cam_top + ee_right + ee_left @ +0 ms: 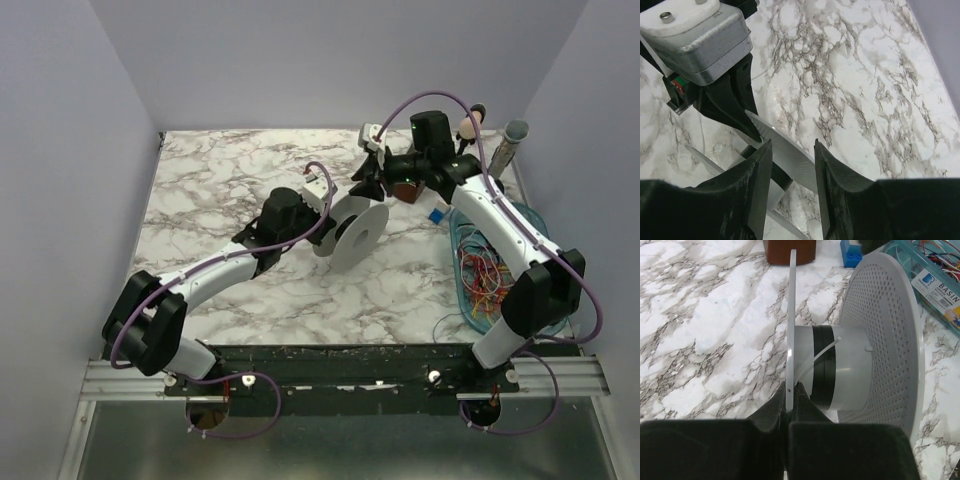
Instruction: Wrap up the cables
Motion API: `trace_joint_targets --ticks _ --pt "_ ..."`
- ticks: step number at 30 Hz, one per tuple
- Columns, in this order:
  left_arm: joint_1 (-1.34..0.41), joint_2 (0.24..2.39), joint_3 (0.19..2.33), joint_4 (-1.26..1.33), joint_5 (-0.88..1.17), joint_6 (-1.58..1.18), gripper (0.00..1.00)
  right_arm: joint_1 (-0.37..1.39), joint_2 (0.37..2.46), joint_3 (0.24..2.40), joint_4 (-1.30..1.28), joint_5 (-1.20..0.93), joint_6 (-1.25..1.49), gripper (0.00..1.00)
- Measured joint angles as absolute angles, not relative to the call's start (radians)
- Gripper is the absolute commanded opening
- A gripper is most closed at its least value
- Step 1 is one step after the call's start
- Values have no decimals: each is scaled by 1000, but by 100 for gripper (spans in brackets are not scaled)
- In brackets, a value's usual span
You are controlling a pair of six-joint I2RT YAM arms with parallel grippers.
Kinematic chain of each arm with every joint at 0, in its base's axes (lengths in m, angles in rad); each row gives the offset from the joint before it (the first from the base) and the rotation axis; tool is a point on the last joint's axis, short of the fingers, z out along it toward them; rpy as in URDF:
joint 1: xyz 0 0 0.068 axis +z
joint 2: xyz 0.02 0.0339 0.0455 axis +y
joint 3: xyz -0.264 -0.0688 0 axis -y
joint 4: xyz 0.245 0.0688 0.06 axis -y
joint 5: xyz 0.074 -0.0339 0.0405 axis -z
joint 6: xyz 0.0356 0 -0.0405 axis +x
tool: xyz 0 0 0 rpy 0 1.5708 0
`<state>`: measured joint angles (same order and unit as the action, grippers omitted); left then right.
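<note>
— Well, what is the left gripper (pixel 788 412) doing?
— It is pinching one flange of the white spool (pixel 840 370) tightly.
— And the right gripper (pixel 793 150)?
— Hovering close over that spool, fingers parted, gripping nothing.
— The cables (pixel 485 272)?
— Lying tangled in the clear basin (pixel 456 262) beside the right arm.

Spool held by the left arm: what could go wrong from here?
The left gripper pinches only the thin flange edge of the spool, so the spool could twist or slip. The right gripper, open, sits close around that flange near the left one; a bump seems possible. The cables lie tangled in the basin, so pulling one may drag the bunch.
</note>
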<state>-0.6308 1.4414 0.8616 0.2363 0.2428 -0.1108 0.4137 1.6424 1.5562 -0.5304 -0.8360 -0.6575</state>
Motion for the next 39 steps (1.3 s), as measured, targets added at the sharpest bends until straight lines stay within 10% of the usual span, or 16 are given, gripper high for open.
trace_joint_targets --ticks 5,10,23,39 --pt "-621 1408 891 163 208 -154 0 411 1578 1516 -448 -837 -503 57" --pt "-578 1391 988 50 187 -207 0 411 1471 1442 -346 -802 -312 91" --pt "-498 1394 1531 -324 78 -155 0 450 1188 901 150 -551 91 90" --pt "-498 1454 2003 -674 41 -90 0 556 1776 992 893 -581 430 98"
